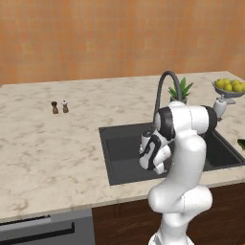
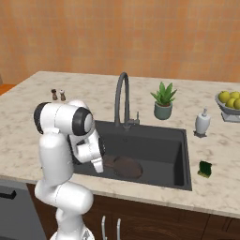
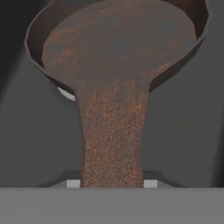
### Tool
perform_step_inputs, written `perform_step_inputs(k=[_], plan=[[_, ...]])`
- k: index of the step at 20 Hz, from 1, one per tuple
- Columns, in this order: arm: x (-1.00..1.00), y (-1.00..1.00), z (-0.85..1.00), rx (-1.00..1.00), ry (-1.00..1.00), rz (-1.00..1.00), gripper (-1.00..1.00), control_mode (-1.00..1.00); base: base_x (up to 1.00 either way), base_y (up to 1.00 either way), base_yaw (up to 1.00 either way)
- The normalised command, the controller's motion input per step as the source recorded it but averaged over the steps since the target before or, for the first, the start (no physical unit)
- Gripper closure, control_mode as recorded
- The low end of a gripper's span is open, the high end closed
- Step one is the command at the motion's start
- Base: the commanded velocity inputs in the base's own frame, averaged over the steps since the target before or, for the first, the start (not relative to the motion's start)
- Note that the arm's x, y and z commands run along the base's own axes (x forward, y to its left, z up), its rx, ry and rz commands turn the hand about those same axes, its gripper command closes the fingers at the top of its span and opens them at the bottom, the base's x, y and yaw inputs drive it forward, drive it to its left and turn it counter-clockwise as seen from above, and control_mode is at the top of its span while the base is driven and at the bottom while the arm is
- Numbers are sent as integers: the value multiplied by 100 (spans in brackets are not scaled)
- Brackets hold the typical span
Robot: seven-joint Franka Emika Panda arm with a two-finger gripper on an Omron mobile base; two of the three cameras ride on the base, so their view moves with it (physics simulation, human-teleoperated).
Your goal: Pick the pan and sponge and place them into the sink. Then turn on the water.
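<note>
Down in the sink (image 2: 183, 154), the big dark basin cut into the marble countertop (image 1: 48, 143), is where I have my arm bent, because the first job is getting the cookware off the counter and into that hollow. Behind the basin rises the arched faucet (image 2: 122, 98), dry for now; I judge its side lever comes last, once both items are inside. I hold the pan (image 2: 125, 167) low over the basin floor, near the front wall and just above the silver drain, whose rim peeks out under the bowl in my hand view. My gripper (image 2: 99, 165) is clamped narrow on the pan's handle (image 3: 113, 140), which runs straight back between my fingertips (image 3: 150, 183); gripping the thin handle rather than the round bowl keeps the load level and lets the bowl lead the way down. Whether the bowl already touches the bottom I cannot tell. A plant pot (image 2: 163, 110) and a soap dispenser (image 2: 202, 123) stand behind the basin, a fruit bowl (image 2: 229, 105) at the far corner. Smallest of all, the green sponge (image 2: 205, 168) lies on the counter just beside the basin's right-hand rim, waiting its turn, well apart from my grip.
</note>
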Motion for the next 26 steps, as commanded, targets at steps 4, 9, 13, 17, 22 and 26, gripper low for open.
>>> perform_step_inputs(k=[4, 9, 13, 17, 22, 26], plan=[[42, 0, -72, 0, -4, 0, 100, -100, 0, 0, 0], [57, 0, -69, 0, -11, 0, 100, -100, 0, 0, 0], [43, 0, -53, 0, -14, 0, -100, -100, 0, 0, 0], [24, 0, -21, 2, -22, 0, -100, -100, 0, 0, 0], [24, 0, 4, 6, -32, -1, -100, -100, 0, 0, 0], [16, 11, 44, 1, -17, -12, -100, -100, 0, 0, 0]])
